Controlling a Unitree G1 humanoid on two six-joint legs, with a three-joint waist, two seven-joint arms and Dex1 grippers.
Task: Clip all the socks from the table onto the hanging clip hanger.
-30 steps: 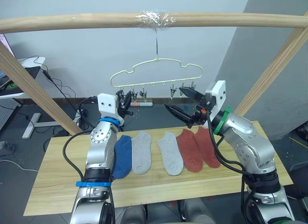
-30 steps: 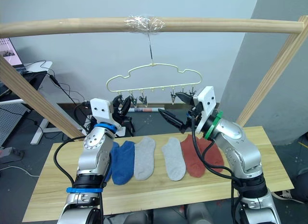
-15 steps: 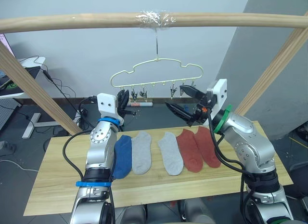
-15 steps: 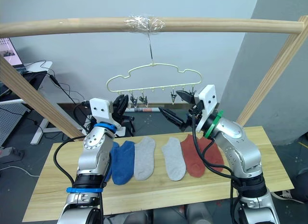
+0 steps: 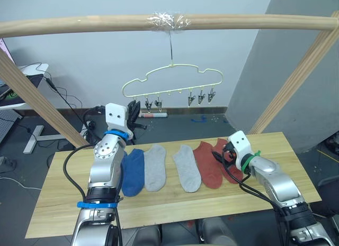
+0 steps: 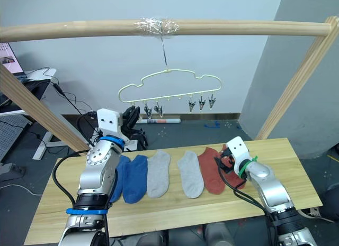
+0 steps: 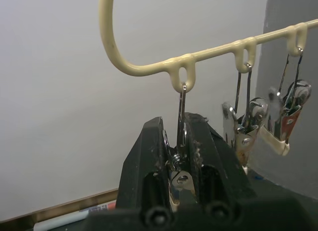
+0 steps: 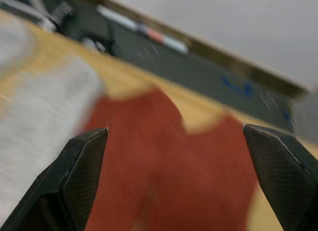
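Over the desk (image 5: 63,203), the right gripper (image 8: 174,156) hangs spread above the limp rust red socks (image 5: 209,164); pinch a cuff. The left gripper (image 7: 176,156) squeezes the hanger's leftmost clip (image 7: 180,164).

No legible text, label, brand, number or sign appears in any view. A monitor (image 6: 6,50) at the far left shows a screen whose content is too small to read. A marker-like object (image 7: 74,218) on the floor carries coloured bands, with no readable characters.
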